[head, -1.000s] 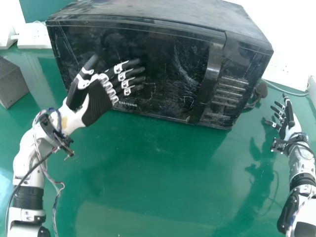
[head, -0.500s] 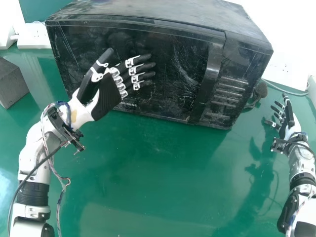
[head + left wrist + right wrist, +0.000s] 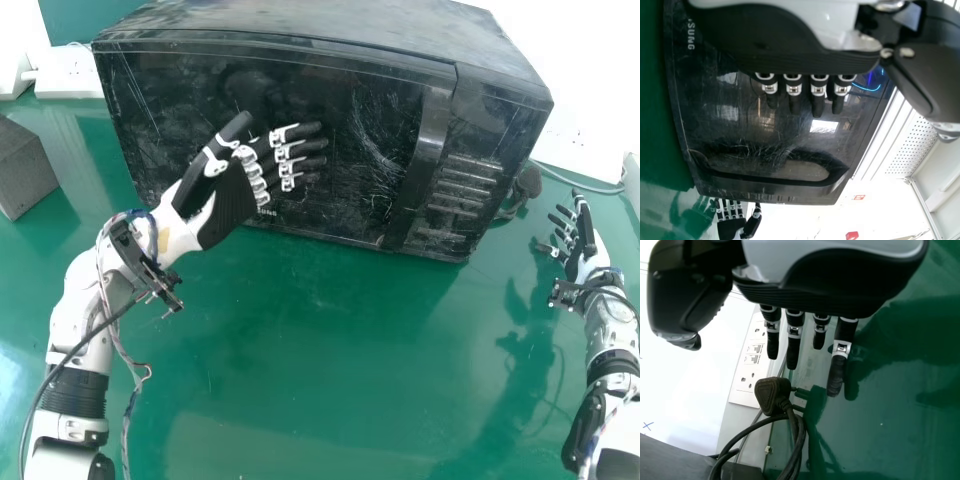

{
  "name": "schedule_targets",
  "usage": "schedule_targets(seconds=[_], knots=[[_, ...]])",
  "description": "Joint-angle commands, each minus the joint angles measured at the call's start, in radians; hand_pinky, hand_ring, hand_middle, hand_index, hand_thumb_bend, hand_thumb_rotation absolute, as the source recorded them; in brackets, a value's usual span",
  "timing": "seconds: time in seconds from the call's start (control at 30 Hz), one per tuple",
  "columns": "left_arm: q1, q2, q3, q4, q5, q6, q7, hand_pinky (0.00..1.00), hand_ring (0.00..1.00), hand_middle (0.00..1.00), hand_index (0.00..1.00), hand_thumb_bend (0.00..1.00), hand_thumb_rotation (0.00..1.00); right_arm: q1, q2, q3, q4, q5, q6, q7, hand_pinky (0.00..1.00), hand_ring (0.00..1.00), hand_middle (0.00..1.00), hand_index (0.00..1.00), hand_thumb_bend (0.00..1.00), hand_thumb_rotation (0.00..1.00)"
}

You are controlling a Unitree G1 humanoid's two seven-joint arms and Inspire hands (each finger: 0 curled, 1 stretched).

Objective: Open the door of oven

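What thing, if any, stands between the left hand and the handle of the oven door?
Nothing visible does: between the left hand and the handle there is only the scratched door front.

Glossy green table [image 3: 300, 350] before a bright white wall [image 3: 590, 60].
White rectangular socket panel [image 3: 70, 72] at the table's far left; pale light reflects off the tabletop; a white perforated panel [image 3: 912, 147] beyond.

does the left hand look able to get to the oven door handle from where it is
Probably yes: the left hand, fingers straight, is in front of the door, and nothing seems to stand between it and the handle.
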Motion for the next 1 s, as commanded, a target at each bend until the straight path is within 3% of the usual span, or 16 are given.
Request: schedule_targets(seconds=[0.0,0.2,0.37,0.43,0.7,0.97], knots=[[-0.008,-0.009,-0.014,0.004,0.013,-0.009,0.002,0.80,1.00,1.00,1.00,0.90,0.88,0.049,0.025,0.005,0.038,-0.013,0.051,0.008,0.77,0.83,0.87,0.91,0.73,1.00],[-0.011,-0.015,-0.027,0.021,0.033,-0.023,-0.002,0.80,1.00,1.00,1.00,0.92,0.88,0.048,0.025,0.002,0.038,-0.011,0.053,0.014,0.71,0.78,0.85,0.89,0.77,1.00],[-0.022,-0.023,-0.032,0.052,0.052,-0.054,0.004,0.82,1.00,1.00,1.00,0.90,0.90,0.050,0.024,0.002,0.039,-0.013,0.051,0.010,0.78,0.83,0.87,0.91,0.76,1.00],[-0.029,-0.028,-0.036,0.066,0.063,-0.058,0.014,0.82,1.00,1.00,1.00,0.90,0.90,0.049,0.024,0.001,0.038,-0.011,0.052,0.012,0.73,0.80,0.85,0.89,0.78,1.00],[-0.064,-0.052,-0.035,0.148,0.093,-0.092,0.036,0.88,1.00,1.00,1.00,0.91,0.86,0.045,0.027,0.006,0.037,-0.015,0.052,0.006,0.76,0.82,0.86,0.90,0.75,1.00],[-0.081,-0.062,-0.042,0.190,0.121,-0.125,0.049,0.88,1.00,1.00,1.00,0.92,0.88,0.047,0.026,0.001,0.037,-0.010,0.052,0.013,0.72,0.80,0.85,0.89,0.78,1.00]])
